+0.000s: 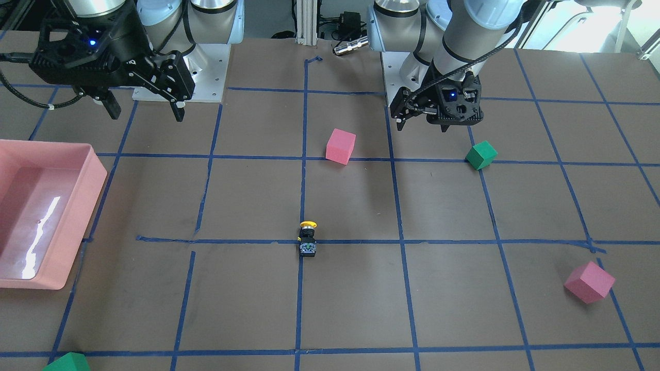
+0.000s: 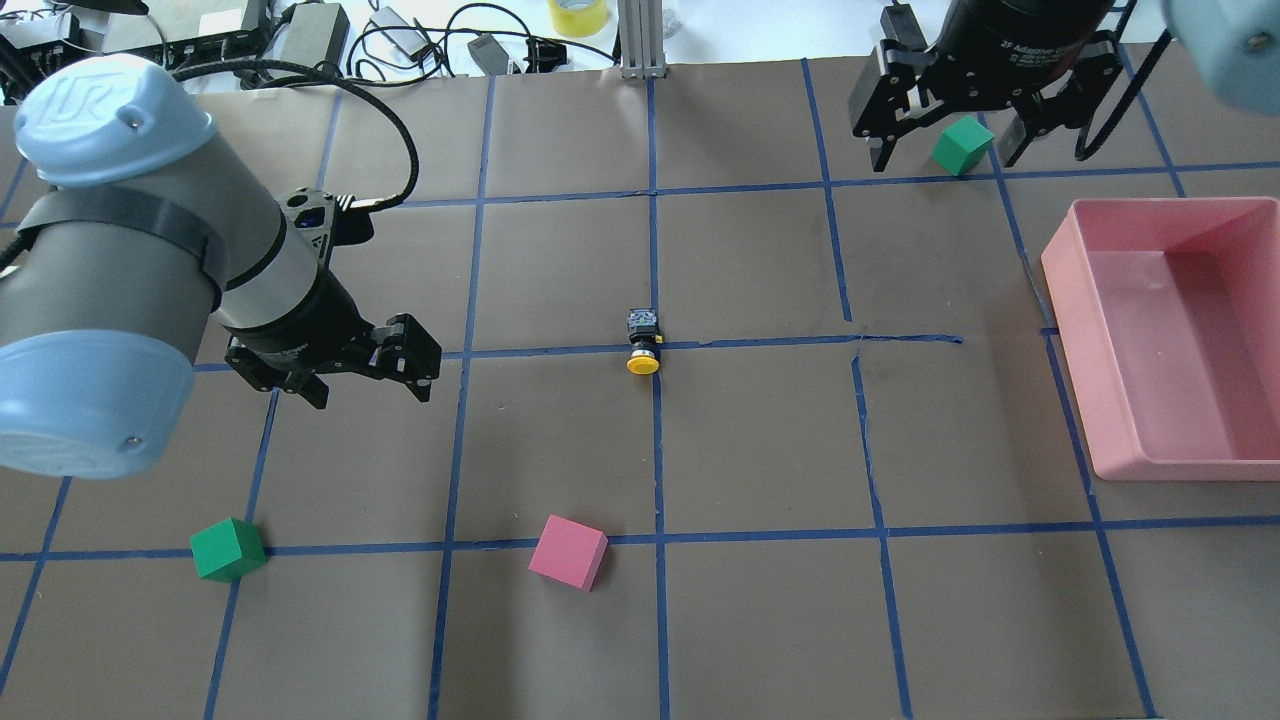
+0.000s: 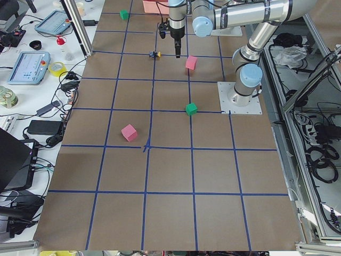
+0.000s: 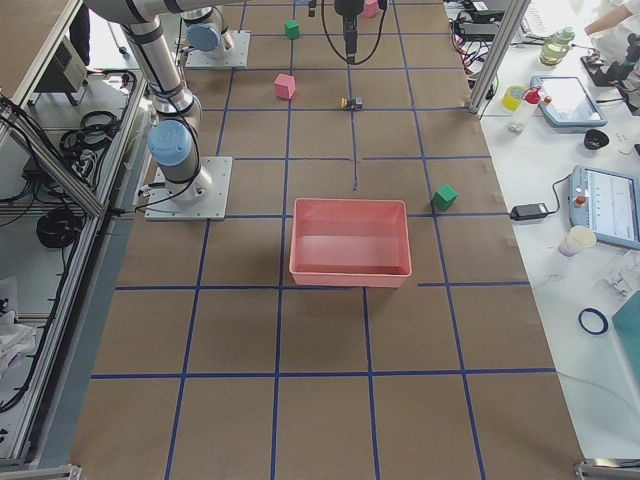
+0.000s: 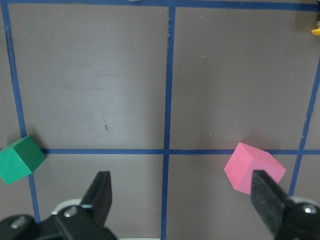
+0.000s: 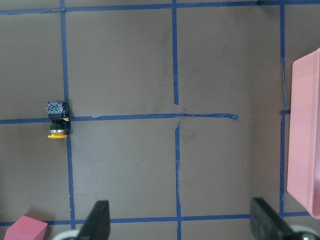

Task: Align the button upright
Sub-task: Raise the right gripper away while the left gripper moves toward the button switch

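Observation:
The button (image 1: pixel 308 239) lies on its side on a blue tape line at the table's middle, with its yellow cap towards the robot and its contact block away from it. It also shows in the overhead view (image 2: pixel 643 343), in the right wrist view (image 6: pixel 57 120), and at the top right edge of the left wrist view (image 5: pixel 316 31). My left gripper (image 2: pixel 372 393) hangs open and empty well to the button's left, above the table. My right gripper (image 2: pixel 943 158) is open and empty, high over the far right of the table. Neither gripper touches the button.
A pink bin (image 2: pixel 1060 260) stands at the right. A pink cube (image 2: pixel 568 552) and a green cube (image 2: pixel 228 549) lie on the near side, below my left gripper. Another green cube (image 2: pixel 962 145) lies near the bin's far corner. A second pink cube (image 1: pixel 589 282) lies at the far left.

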You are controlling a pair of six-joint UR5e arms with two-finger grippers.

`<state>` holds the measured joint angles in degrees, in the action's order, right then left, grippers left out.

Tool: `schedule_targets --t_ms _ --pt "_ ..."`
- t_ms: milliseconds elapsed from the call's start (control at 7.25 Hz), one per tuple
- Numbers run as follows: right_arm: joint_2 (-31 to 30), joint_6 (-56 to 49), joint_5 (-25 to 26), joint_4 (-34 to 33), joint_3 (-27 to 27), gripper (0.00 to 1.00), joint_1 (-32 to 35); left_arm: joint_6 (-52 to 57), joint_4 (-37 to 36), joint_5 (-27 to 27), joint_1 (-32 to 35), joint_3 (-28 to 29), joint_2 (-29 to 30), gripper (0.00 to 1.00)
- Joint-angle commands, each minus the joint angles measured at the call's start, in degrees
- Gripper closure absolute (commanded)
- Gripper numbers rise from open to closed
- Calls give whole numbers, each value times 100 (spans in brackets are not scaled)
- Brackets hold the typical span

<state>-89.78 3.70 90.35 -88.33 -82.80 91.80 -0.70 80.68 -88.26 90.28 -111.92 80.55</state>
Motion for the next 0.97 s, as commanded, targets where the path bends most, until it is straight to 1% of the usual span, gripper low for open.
schedule_targets --t_ms 0,138,276,414,552,690,828 --pt "13 8 -18 9 -26 0 -144 -18 -1317 19 392 -730 -65 0" --pt "13 8 -18 18 -35 0 -145 -53 -1848 19 568 -1048 -13 0" --pt "22 8 0 -8 -69 0 -153 -366 -2237 10 822 -1121 66 0" --pt "22 16 -9 -8 -148 0 -153 -944 -2841 -7 1295 -1139 162 0" --pt "22 25 -9 -8 -158 0 -153 -1280 -3317 1 1578 -1130 346 0" --pt "22 17 0 -43 -158 0 -153 -1275 -3600 10 1624 -1130 565 0" --pt "22 25 70 0 -193 0 -153 -1266 -4038 19 1633 -1139 802 0"
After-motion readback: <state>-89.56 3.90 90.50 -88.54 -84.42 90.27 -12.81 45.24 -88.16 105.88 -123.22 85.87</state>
